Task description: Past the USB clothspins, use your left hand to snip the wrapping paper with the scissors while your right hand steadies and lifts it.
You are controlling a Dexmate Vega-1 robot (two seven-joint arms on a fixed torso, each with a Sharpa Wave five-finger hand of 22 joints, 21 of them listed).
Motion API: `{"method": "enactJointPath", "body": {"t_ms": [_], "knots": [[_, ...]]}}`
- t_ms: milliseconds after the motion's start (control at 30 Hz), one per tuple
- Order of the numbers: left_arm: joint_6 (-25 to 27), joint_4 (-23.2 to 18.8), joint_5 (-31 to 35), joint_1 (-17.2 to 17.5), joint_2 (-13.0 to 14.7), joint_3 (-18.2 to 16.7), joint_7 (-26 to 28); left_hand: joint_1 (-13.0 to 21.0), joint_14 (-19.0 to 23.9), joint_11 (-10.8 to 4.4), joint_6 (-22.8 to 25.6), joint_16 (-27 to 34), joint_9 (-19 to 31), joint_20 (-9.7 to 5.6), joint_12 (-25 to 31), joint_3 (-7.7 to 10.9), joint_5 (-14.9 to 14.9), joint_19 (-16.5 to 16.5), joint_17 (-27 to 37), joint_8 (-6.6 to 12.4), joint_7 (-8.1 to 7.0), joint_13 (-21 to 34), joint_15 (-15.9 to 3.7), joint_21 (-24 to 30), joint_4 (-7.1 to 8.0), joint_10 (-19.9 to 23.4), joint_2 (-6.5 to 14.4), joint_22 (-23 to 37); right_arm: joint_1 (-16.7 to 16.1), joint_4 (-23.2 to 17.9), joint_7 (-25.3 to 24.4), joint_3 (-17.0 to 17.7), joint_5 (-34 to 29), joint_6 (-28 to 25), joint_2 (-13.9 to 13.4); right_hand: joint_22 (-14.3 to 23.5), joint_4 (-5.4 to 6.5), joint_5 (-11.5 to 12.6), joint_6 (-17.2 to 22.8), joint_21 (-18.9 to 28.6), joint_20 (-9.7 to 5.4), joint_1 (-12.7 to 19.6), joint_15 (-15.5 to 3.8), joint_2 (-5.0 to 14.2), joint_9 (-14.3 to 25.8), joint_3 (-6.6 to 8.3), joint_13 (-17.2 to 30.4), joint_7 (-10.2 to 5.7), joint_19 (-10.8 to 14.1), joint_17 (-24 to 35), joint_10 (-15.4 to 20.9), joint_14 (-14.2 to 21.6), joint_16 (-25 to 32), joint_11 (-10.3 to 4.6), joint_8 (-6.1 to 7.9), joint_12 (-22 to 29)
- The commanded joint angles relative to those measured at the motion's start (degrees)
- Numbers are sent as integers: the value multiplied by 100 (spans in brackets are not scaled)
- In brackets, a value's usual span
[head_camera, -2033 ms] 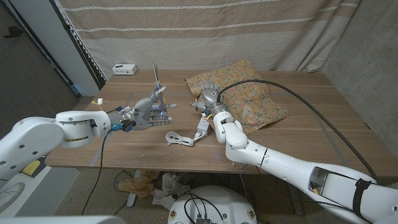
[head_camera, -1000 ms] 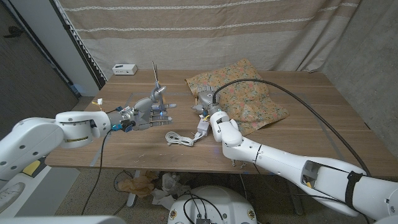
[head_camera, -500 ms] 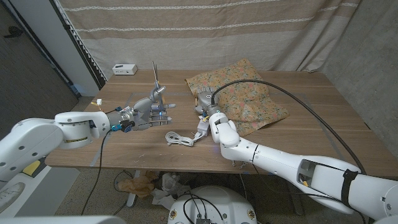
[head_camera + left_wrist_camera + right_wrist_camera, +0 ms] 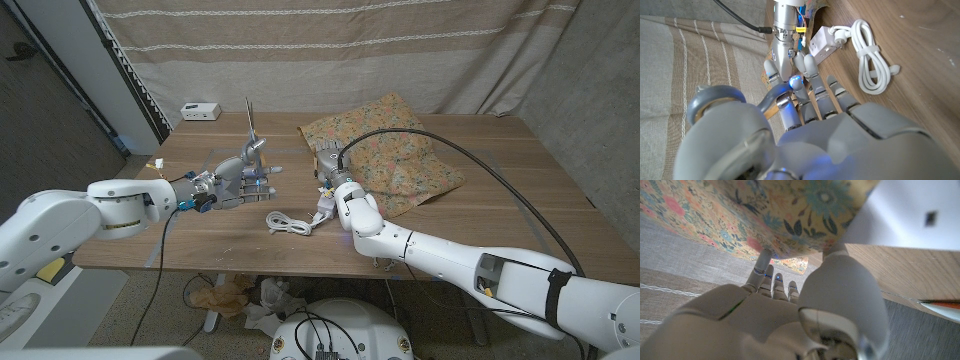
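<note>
Floral wrapping paper (image 4: 400, 150) lies on the wooden desk (image 4: 480, 215), its near edge against the open fingers (image 4: 765, 262) of the right hand (image 4: 328, 160), apparently to steady and lift it. The left hand (image 4: 235, 180) holds the scissors (image 4: 250, 130) blades-up, well short of the paper, cut not yet begun. A white cable (image 4: 288, 222) lies between both hands.
</note>
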Motion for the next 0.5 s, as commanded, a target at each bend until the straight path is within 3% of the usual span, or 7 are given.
{"method": "enactJointPath", "body": {"t_ms": [33, 133, 233, 400, 467, 500], "knots": [[7, -14, 16, -20, -10, 4, 3, 59, 76, -273, 322, 26, 27, -10, 46, -7, 56, 13, 24, 9, 249, 11, -786, -20, 21, 299, -14, 14, 25, 89, -88, -21, 95, 45, 25, 73, -11, -242, 31, -41, -96, 300, -75, -3, 21, 212, 20, 530, -1119, 79, 37, 10, -40, 11, -12, -7], [7, -13, 15, -16, -8, 1, -14, 58, 78, -272, 328, 30, 27, -8, 55, -8, 57, 9, 31, 10, 250, 20, -792, -21, 23, 307, -13, 14, 21, 80, -75, -13, 127, 22, 24, -39, -19, -395, 78, -224, -129, 475, -112, -14, 26, 407, 25, 529, -923, 98, 105, 86, -64, 7, 3, 14], [2, -13, 10, -11, -20, -2, -11, 57, 96, -272, 339, 22, 28, -13, 66, -7, 59, 16, 10, 9, 248, 27, -793, -18, 29, 323, -11, 14, 20, 71, -71, -15, 139, -17, 21, -126, 77, -463, 75, -374, -53, 357, -78, -50, 28, 463, 18, 529, -989, 92, -31, -33, -170, 12, -6, -52], [-12, -12, 20, 10, -38, -18, -6, 62, 101, -271, 352, 30, 26, -8, 91, -7, 60, 16, 21, 8, 245, 50, -794, -18, 32, 345, -12, 15, 5, 93, -112, -24, 155, -88, 46, -220, 81, -503, 17, -476, -92, 325, -47, -76, 27, 570, 13, 528, -931, 71, -164, -119, -281, 12, -31, -113], [-11, -9, 21, 15, -33, -25, -26, 64, 101, -271, 352, 32, 29, -11, 109, -6, 61, 19, 25, 7, 245, 67, -795, -17, 33, 359, -11, 14, -10, 95, -157, -12, 173, -107, 55, -387, 51, -509, 0, -642, -106, 368, 1, -88, 27, 729, 9, 527, -769, 20, -203, -5, -331, 9, -33, -135], [-8, -12, 27, 20, -28, -30, -30, 64, 105, -269, 353, 32, 30, -6, 123, -6, 62, 17, 23, 8, 246, 81, -798, -17, 34, 366, -11, 15, -30, 87, -167, 20, 207, -147, 73, -660, 28, -524, -2, -814, -10, 360, 33, -218, 28, 888, 1, 530, -332, -82, -213, 179, -415, 8, -28, -146]]}}
